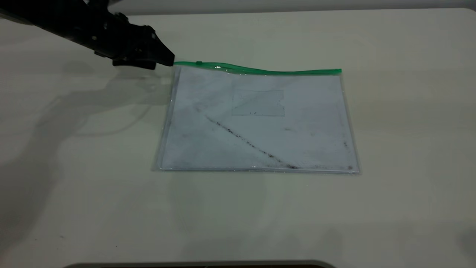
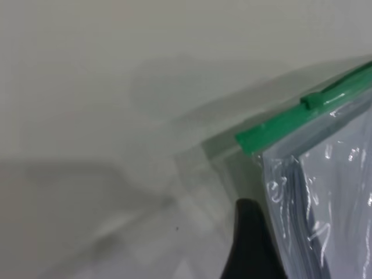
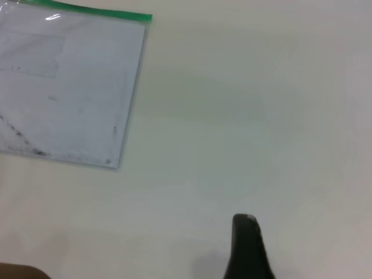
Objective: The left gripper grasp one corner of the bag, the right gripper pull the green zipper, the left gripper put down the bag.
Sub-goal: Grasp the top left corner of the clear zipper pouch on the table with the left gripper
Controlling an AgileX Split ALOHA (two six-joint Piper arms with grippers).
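The bag (image 1: 256, 123) lies flat on the table, a clear pouch with a white sheet and a dark diagonal smudge. The green zipper (image 1: 260, 69) runs along its far edge, with its slider tab (image 1: 199, 63) near the left end. My left gripper (image 1: 169, 59) is low at the far left corner (image 1: 175, 64). In the left wrist view one black finger (image 2: 250, 244) stands beside the crinkled plastic (image 2: 314, 197), below the green strip end (image 2: 256, 138). The jaws look apart just left of the corner. My right gripper is out of the exterior view. One of its fingers (image 3: 247, 247) hovers over bare table, away from the bag (image 3: 70, 87).
The pale table (image 1: 409, 130) stretches wide on all sides of the bag. A dark rim (image 1: 200, 264) shows at the near edge. The left arm (image 1: 74, 26) reaches in from the far left corner.
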